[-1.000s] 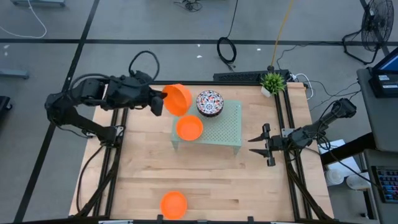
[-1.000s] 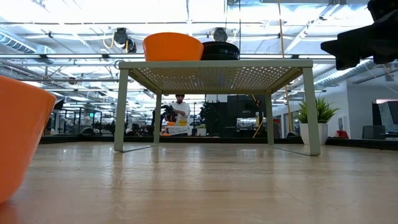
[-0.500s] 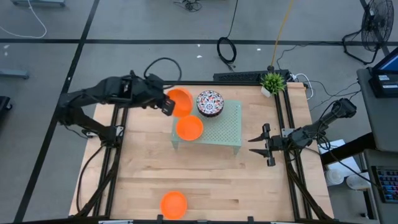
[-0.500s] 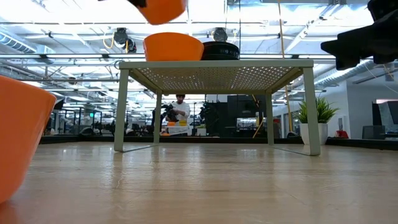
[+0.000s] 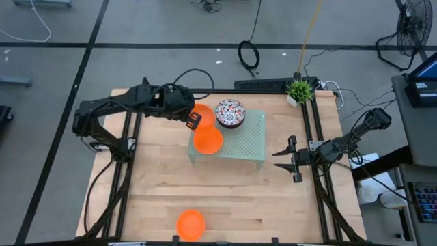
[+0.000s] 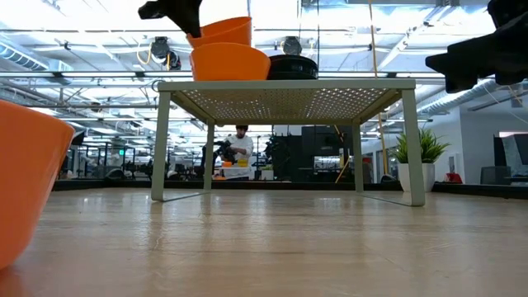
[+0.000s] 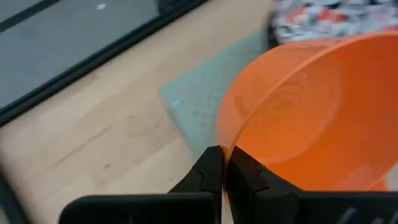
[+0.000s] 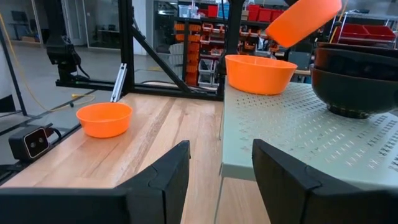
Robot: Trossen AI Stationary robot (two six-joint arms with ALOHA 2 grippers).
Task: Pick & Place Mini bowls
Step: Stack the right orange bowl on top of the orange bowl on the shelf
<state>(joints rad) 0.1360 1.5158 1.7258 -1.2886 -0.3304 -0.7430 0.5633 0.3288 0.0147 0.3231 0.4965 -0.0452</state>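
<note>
High view: left claw (image 5: 193, 123) clamped on orange bowl (image 5: 202, 111) over rack (image 5: 249, 140); right claw (image 5: 281, 160) apart, beside rack.

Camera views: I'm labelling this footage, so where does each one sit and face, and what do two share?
High view: overhead, straight down; both arms, rack.
Low view: tabletop height, level under the rack; left tool above.
Left wrist view: on the left arm, past its tool pinching the held orange bowl.
Right wrist view: on the right arm, past its open tool, across the rack.
Shared: the held orange bowl appears in all four.
</note>
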